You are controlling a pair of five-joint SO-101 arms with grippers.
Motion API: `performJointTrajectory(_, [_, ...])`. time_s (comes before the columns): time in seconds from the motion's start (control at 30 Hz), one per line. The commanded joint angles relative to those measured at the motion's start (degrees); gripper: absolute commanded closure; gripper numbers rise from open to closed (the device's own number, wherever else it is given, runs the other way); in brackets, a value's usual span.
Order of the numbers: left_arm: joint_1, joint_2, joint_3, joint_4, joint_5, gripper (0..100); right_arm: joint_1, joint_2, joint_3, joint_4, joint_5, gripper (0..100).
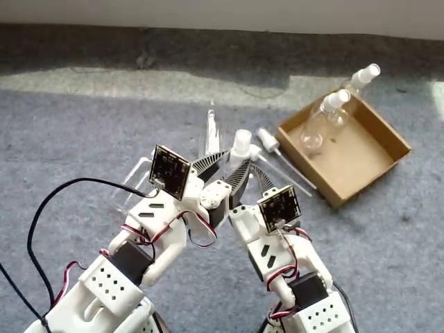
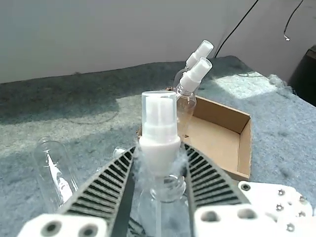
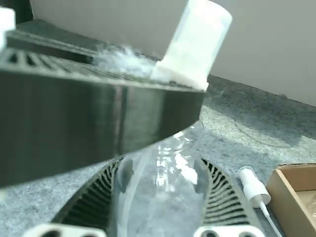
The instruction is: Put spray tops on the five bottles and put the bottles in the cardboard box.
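A clear bottle [image 3: 163, 202] stands upright between the two arms, and my right gripper [image 3: 163, 167] is shut on its body. A white spray top [image 2: 159, 129] sits over the bottle's neck [image 2: 169, 188], with my left gripper [image 2: 161, 151] shut on its collar. From above, the spray top [image 1: 241, 143] pokes up ahead of both grippers near the table's middle. The cardboard box [image 1: 380, 126] lies at the right and holds two bottles with spray tops [image 1: 325, 114] [image 1: 358, 80] leaning on its far wall.
A loose spray top [image 1: 266, 141] with a long tube lies between the grippers and the box. An empty clear bottle [image 1: 211, 130] lies just beyond the left gripper and another [image 1: 137, 177] to its left. The grey carpet runs to a wall at the back.
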Motion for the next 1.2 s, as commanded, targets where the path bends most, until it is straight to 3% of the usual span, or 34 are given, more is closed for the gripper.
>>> performJointTrajectory(0.0, [1.19, -0.22, -0.40, -0.26, -0.62, 99, 1.45, -0.92, 10.15, 0.13, 0.53, 92.6])
performJointTrajectory(0.4, [1.19, -0.22, -0.40, -0.26, -0.35, 99, 1.45, -0.84, 10.15, 0.13, 0.26, 92.7])
performJointTrajectory(0.57, [1.19, -0.22, -0.40, -0.26, -0.35, 99, 1.45, -0.92, 10.15, 0.13, -6.42, 92.7])
performJointTrajectory(0.73, [1.19, -0.22, -0.40, -0.44, -0.35, 99, 1.45, -0.92, 10.15, 0.13, -6.51, 92.7])
performJointTrajectory(0.93, [1.89, -0.22, 3.56, -6.33, -0.53, 99, 1.45, -0.57, 10.15, 0.13, -6.68, 92.7])
performJointTrajectory(1.17, [2.77, -0.22, 11.47, -20.84, -0.70, 99, 1.45, -0.48, 10.15, 0.13, -6.68, 92.7])
